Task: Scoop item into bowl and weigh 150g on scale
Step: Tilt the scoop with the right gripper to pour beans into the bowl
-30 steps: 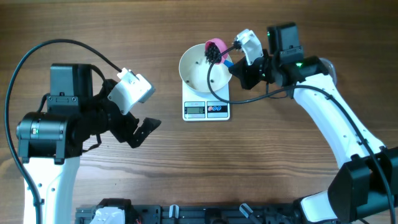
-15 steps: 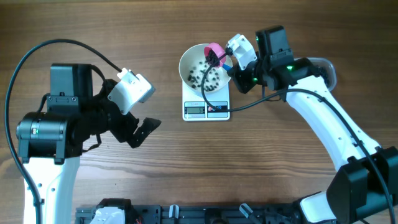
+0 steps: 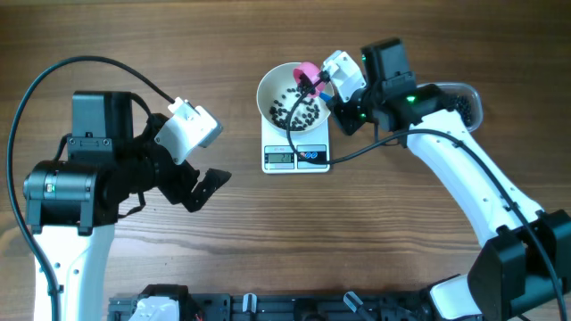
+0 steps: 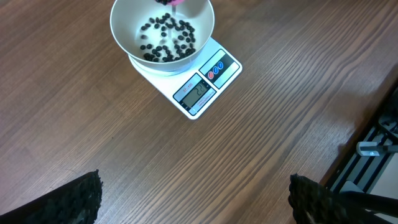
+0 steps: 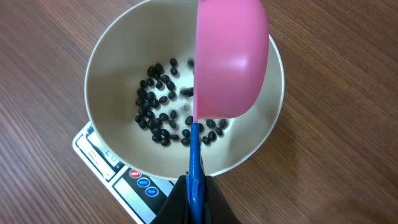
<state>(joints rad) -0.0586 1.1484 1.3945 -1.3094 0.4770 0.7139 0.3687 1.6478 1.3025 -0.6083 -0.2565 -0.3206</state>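
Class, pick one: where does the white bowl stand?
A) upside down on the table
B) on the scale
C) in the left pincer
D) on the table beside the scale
B: the bowl rests on the scale, whose display and buttons stick out beneath its rim.

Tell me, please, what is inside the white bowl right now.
Small black beans lie scattered over the bottom of the bowl. The tipped pink scoop hangs over one side in the right wrist view, so whatever lies beneath it there is hidden.
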